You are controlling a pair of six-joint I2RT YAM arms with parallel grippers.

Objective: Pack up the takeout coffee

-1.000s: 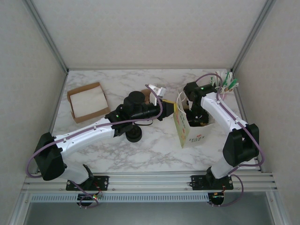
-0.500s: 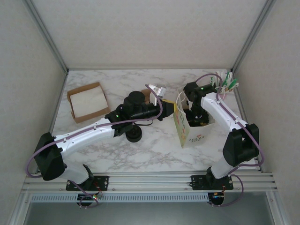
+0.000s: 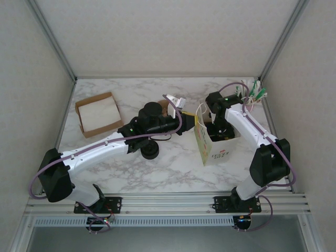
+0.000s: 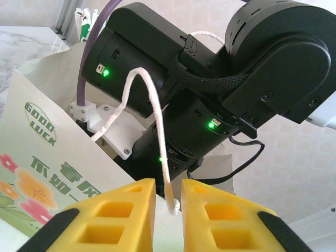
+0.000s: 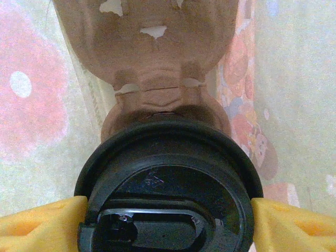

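the left claw [image 4: 168, 210] is reaching over to the paper bag [image 4: 31, 152] and is pinching the bag's white string handle [image 4: 152, 105] between its yellow fingers [image 4: 110, 215], with the claw nearly closed. the bag is standing upright on the right side of the marble table [image 3: 173, 168]. the right arm [image 3: 247, 126] is reaching down into the open top of the bag. inside the bag, the takeout coffee [image 5: 173, 157] is sitting with its black lid [image 5: 157, 184] facing up, right by a brown cardboard cup holder [image 5: 157, 52]. the right claw [image 5: 168, 223] is sitting with one yellow finger at each side of the lid, right at its edge, and it is not possible to tell if it is squeezing the cup or just resting beside it. a cardboard box [image 3: 97, 116] with white paper inside is lying far off on the left of the table.
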